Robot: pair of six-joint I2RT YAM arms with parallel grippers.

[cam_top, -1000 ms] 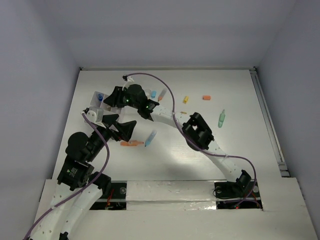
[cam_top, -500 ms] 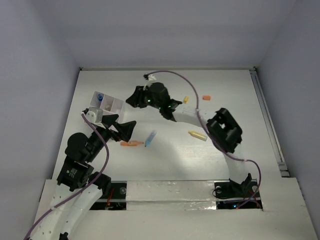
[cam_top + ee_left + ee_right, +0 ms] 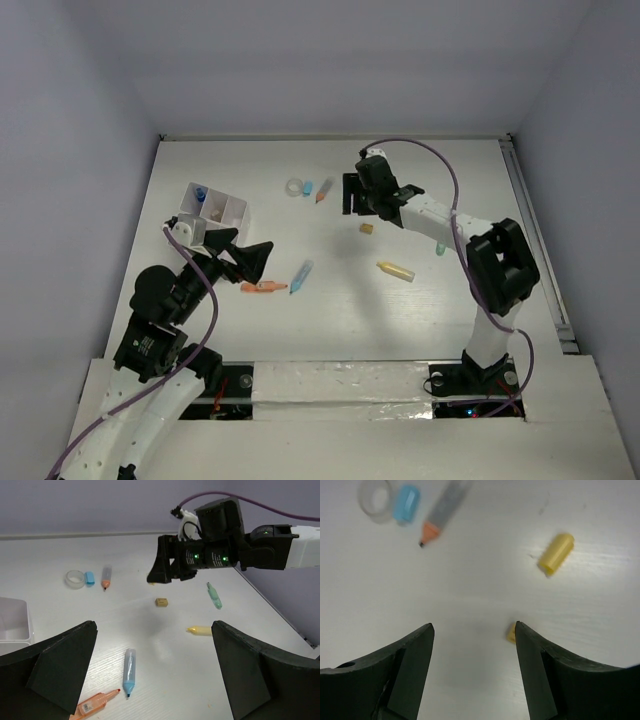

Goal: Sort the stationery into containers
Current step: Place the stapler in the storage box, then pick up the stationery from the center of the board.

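While the right claw [image 3: 352, 195] hangs with its jaws apart and empty over the far middle of the counter [image 3: 350, 330], the next pick is judged to be one of the small pieces below it. It is best made by centring the jaws on a single piece and closing across its short side, so that nothing round is nudged away. From above, the white box [image 3: 212, 208], thin-walled and divided into squares, is seen at the far left, well apart from that claw. The clear tape roll [image 3: 295, 187], a blue eraser [image 3: 308, 187] and an orange-tipped pen [image 3: 322, 190] are found just left of the claw, and a small blocky yellow piece [image 3: 367, 228] near it. In the left wrist view, the left claw [image 3: 152, 627] is held wide and empty, with a smooth blue pen [image 3: 129, 670] and an orange marker [image 3: 95, 705] lying near it. In the right wrist view, a stubby yellow cap [image 3: 556, 554], cylindrical and likely to roll, is shown ahead. A tiny yellow nub [image 3: 511, 633] is seen just beside one finger [image 3: 540, 680], not squarely between the jaws.
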